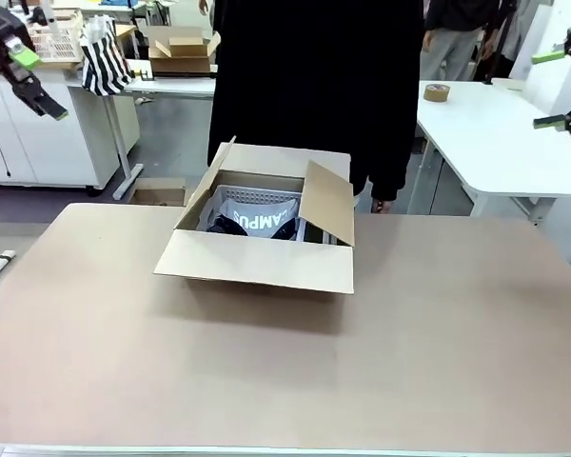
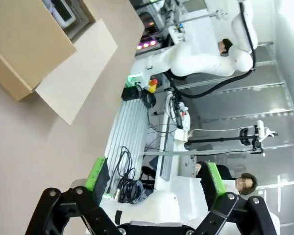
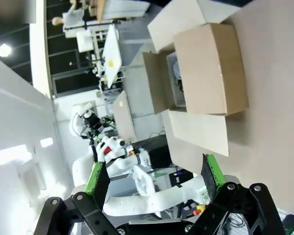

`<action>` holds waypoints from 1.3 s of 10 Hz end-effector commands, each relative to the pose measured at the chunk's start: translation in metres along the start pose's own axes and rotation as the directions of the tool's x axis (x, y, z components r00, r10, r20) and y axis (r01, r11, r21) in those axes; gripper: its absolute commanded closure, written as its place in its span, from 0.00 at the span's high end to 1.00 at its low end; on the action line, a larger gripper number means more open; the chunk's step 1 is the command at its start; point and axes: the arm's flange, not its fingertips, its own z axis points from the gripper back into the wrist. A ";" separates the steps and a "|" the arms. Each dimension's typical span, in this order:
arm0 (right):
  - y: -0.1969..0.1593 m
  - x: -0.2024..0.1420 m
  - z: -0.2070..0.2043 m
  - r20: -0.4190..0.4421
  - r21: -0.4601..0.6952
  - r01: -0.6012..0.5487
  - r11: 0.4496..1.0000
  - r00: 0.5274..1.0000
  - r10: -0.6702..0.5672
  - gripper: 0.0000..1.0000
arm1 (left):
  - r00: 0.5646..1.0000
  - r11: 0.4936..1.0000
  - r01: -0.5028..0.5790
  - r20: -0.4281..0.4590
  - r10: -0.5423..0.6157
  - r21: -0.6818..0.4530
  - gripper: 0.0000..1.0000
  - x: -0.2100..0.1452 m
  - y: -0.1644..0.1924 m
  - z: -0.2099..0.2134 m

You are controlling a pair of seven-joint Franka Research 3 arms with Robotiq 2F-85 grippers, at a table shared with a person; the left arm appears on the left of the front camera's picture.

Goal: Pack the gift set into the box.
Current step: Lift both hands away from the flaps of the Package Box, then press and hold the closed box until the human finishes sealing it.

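gift set [image 1: 257, 211] already inside box [image 1: 257, 263] on tabletop [image 1: 285, 371], flaps open. left end effector [image 1: 41, 86] and right end effector [image 1: 552, 89] both released, empty, parked high at sides. next, likely: fold flaps shut.

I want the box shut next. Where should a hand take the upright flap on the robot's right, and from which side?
Probably its free top edge, mid-length, coming from above with the right hand. The right flap stands up tilted at the side of the box, both faces exposed, so the hand can straddle the thin cardboard.
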 end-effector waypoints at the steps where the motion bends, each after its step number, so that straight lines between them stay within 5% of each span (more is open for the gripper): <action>1: -0.003 -0.002 0.004 0.029 -0.028 0.000 1.000 1.000 0.001 1.00 | 1.000 1.000 -0.015 -0.019 0.015 0.027 1.00 -0.002 -0.002 0.007; 13: -0.003 -0.002 0.004 0.029 -0.028 0.000 1.000 1.000 0.001 1.00 | 1.000 1.000 -0.015 -0.019 0.015 0.027 1.00 -0.002 -0.002 0.007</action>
